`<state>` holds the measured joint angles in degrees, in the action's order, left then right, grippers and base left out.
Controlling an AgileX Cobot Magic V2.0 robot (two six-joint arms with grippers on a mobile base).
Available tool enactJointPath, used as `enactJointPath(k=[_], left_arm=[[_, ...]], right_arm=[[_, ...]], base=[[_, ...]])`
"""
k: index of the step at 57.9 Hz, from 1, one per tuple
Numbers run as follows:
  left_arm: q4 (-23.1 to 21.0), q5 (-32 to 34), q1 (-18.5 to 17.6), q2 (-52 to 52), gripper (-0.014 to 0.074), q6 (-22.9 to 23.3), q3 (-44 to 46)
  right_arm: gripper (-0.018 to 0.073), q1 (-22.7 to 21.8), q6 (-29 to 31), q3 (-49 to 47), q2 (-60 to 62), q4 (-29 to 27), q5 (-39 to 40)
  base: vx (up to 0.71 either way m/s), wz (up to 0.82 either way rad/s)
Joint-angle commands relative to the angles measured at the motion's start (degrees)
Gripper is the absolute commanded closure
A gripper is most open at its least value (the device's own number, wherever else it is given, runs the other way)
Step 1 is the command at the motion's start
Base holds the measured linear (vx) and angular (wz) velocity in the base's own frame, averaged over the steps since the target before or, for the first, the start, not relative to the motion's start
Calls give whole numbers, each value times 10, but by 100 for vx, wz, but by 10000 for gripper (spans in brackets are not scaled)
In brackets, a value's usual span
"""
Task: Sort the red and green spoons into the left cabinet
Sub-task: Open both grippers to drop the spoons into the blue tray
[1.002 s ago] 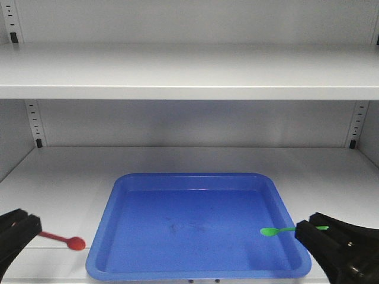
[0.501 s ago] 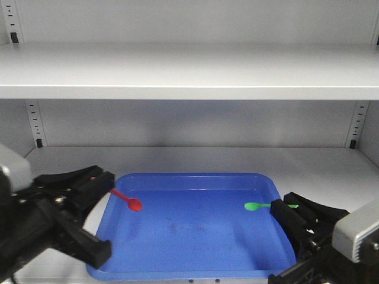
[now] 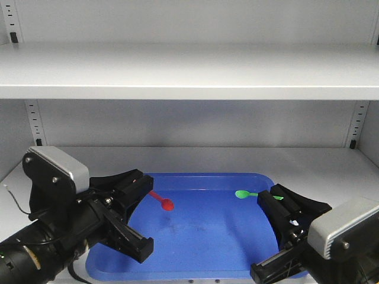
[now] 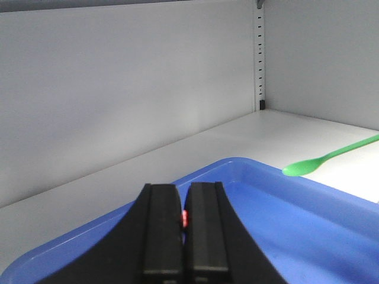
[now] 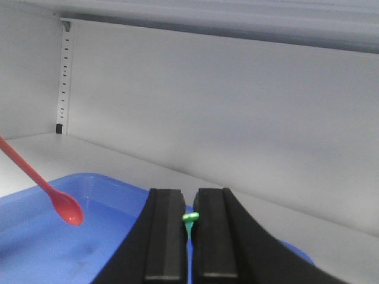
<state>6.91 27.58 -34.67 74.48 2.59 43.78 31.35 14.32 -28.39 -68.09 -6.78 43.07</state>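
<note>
hands: left hand (image 3: 144, 188) clenched on red spoon (image 3: 161, 200), right hand (image 3: 269, 196) on green spoon (image 3: 247, 194); both over tray (image 3: 195, 248). advice: lower level, release gently.

Tray (image 3: 195, 269) on lower cabinet shelf (image 3: 195, 157); left tool (image 3: 144, 190) over tray's left side, right tool (image 3: 273, 198) over right.
</note>
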Motion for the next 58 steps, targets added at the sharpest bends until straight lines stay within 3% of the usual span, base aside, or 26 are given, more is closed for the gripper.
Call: enactJointPath(k=[1,14,21,29,43,51,58], left_arm=[[-3,61,-3,-15,596,7,23],[-3,73,-3,-15,587,5,23],[-3,87,-3,-15,527,-11,23],[-3,88,-3,-14,389,-13,23],[-5,88,-3,-14,96,-13,21],[-5,88,-3,-14,36,-13,21],[-5,94,-3,-14,38,-13,21]], right_arm=[[561,1,3,-19,8,7,59],[556,1,8,-19,8,7,78],[510,1,9,-19,8,12,80],[391,1,9,-19,8,26,80],[41,1,9,-19,8,31,81],[-84,1,9,-19,8,28,82],[-88,1,9,-19,8,28,102]], base=[[0,0],[0,0],[0,0],[0,0],[0,0],[0,0],[0,0]])
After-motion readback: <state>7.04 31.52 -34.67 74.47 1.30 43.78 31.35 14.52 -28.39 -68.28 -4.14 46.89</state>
